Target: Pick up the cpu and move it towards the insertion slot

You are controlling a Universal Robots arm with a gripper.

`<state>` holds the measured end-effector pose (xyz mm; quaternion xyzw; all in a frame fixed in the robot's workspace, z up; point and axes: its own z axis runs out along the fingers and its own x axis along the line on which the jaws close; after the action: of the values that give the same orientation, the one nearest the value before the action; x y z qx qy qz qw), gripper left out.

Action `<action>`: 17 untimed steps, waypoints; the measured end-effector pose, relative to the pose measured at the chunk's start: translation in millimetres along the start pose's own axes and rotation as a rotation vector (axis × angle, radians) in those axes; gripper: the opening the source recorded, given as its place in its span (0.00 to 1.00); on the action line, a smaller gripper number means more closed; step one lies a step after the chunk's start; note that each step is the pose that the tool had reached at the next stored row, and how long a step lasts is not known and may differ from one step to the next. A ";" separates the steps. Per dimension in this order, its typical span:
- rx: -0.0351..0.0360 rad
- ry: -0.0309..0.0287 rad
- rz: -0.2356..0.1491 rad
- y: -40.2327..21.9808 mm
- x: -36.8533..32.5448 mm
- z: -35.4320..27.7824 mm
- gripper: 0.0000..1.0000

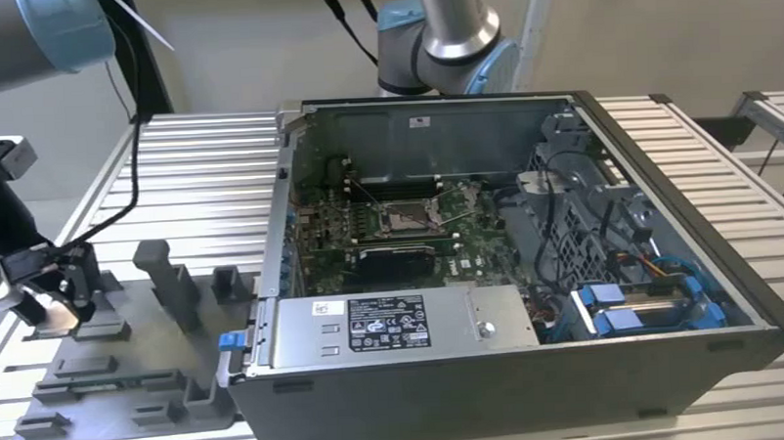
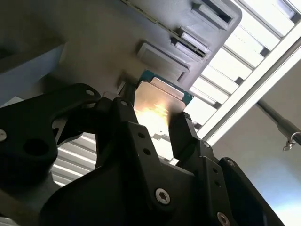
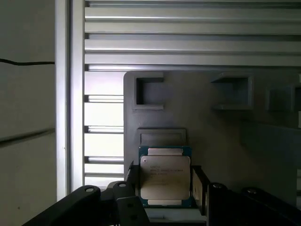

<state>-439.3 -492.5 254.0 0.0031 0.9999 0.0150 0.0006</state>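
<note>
The cpu (image 3: pixel 164 175) is pinched between the gripper's (image 3: pixel 165 187) two fingers (image 3: pixel 203 188), its near edge hidden behind them, over the grey tray (image 3: pixel 211 132); whether it touches the tray is unclear. The insertion slot (image 1: pixel 406 218) lies well apart, inside the computer case (image 1: pixel 502 373).

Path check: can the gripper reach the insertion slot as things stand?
Probably yes: the computer case lies open-topped, nothing covers the insertion slot; the gripper, holding the cpu, is outside over the tray.

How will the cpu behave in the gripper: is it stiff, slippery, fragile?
The cpu looks like a flat rigid plate, so it probably will not bend. Its shiny metal top suggests it may slip in the gripper. The thin green rim seems fragile.
</note>
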 end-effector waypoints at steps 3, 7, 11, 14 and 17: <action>-0.0001 -0.0001 0.000 0.2 0.0 -6.8 0.00; 0.0000 0.0000 0.000 0.5 0.0 -16.2 0.00; 0.0000 -0.0001 0.000 0.8 0.0 -26.0 0.00; -0.0001 -0.0001 0.000 1.0 0.0 -34.6 0.00; 0.0001 0.0001 0.000 1.4 0.0 -45.0 0.00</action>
<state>-439.4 -492.5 298.9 0.0031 0.9999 0.0150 0.0005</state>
